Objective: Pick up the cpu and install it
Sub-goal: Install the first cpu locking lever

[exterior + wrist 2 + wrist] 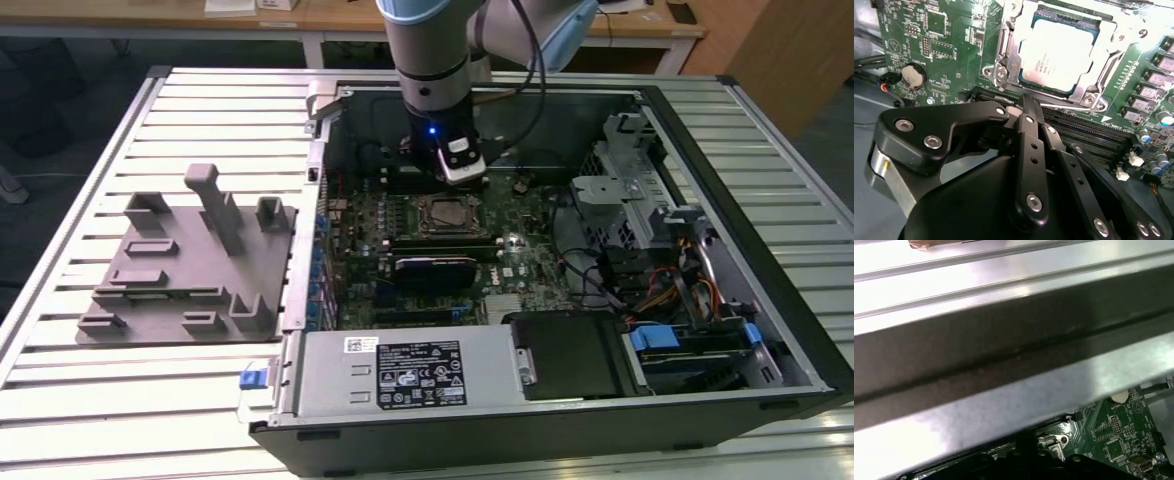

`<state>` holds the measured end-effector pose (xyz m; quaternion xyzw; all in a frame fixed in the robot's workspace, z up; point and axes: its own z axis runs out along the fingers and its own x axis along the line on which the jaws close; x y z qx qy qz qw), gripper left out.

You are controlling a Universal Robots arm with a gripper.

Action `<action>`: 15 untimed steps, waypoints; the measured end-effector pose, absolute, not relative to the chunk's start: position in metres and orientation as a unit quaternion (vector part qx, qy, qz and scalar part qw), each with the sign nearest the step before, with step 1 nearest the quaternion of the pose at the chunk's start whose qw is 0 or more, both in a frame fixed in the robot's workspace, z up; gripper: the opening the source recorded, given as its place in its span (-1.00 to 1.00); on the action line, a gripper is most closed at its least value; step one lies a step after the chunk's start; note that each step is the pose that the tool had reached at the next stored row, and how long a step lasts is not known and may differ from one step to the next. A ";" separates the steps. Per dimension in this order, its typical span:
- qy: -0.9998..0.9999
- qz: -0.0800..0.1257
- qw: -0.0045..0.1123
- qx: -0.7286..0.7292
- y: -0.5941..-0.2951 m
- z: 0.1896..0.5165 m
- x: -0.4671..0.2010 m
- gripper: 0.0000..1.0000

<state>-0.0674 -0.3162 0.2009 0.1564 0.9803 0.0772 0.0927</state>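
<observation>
The claw [1026, 107], fingers pressed together and empty, is hovering beside the cpu [1061, 52] sitting in its socket [1004, 65], risking a scrape against the board [949, 55] if dipping lower

Silvery-white cpu [1061, 52], green motherboard [949, 45], black claw [1026, 112], grey tray [187, 270].

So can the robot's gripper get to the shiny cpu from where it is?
Probably yes. The cpu lies face up in its socket, with nothing on top of it. The gripper hangs close beside it, inside the open computer case.
</observation>
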 end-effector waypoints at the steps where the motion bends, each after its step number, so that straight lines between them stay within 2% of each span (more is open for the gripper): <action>1: 0.980 0.077 0.093 0.156 -0.316 0.202 -0.067 -0.79; 15: 0.980 0.078 0.094 0.154 -0.311 0.202 -0.065 -0.79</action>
